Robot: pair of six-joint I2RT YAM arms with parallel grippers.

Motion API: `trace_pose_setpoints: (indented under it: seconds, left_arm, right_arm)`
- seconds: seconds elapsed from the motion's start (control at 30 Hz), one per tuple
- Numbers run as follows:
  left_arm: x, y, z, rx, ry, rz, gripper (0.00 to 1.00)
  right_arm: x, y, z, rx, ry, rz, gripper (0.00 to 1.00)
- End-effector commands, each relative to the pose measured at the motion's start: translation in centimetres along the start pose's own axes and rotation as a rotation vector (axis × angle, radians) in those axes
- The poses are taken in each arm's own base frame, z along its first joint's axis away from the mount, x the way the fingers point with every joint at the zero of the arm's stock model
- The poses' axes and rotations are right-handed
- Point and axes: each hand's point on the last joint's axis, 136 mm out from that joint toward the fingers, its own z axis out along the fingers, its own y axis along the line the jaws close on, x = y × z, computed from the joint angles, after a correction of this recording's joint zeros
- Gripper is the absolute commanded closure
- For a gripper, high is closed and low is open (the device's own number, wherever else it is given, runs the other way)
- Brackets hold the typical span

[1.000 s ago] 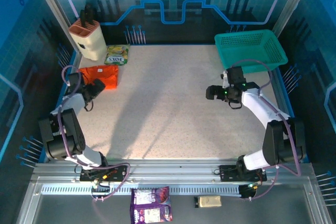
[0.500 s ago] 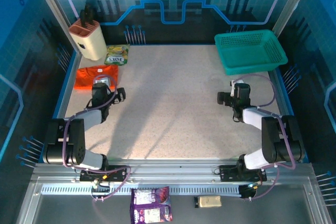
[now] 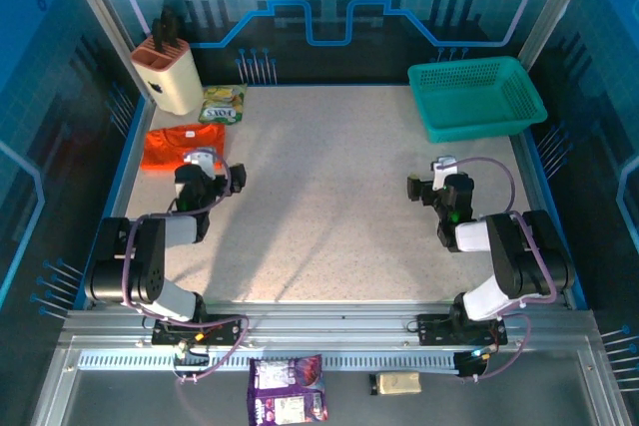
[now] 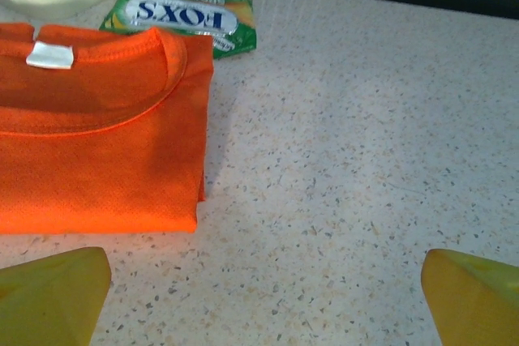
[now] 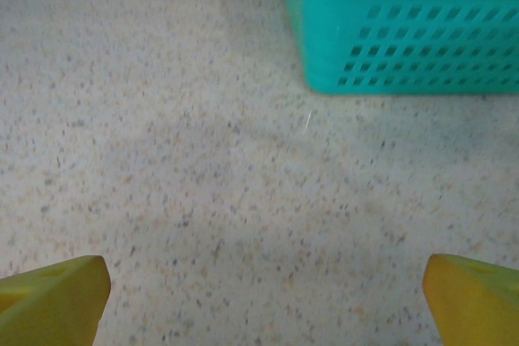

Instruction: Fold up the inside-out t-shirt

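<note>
Bright orange cloth t-shirt sits folded in a neat rectangle at ten o'clock on the speckled surface, left jaws and right jaws both gape wide and empty, so I'd just steer clear of its near edge.

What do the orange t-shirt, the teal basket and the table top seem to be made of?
Orange t-shirt: soft knitted cloth, matte; fine weave, stitched collar, sewn label.
Teal basket: probably moulded plastic, smooth; rigid walls with slots.
Table top: speckled stone or laminate, matte; unclear which.
</note>
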Motion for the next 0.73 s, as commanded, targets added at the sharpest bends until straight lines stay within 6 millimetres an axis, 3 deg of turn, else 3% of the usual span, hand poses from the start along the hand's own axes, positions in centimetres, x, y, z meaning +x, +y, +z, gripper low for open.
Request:
trace_pose_setpoints:
  seconds: [0.0,0.23,0.37,0.7]
  left_arm:
    - [-0.1,-1.3,-0.2,0.070,-0.070,0.043,0.01]
    - [0.1,-1.5,0.1,0.021,-0.056,0.085,0.01]
    - [0.1,-1.5,0.1,0.019,-0.058,0.086,0.01]
    - [0.0,-1.6,0.1,0.022,-0.061,0.086,0.01]
  right_arm:
    - [-2.7,-0.6,0.0,0.042,-0.101,0.001,0.00]
    - [-2.8,-0.8,-0.1,0.081,-0.104,-0.004,0.00]
    - [-2.8,0.0,0.1,0.034,-0.095,-0.024,0.00]
    - [-2.7,0.1,0.2,-0.002,-0.093,-0.013,0.00]
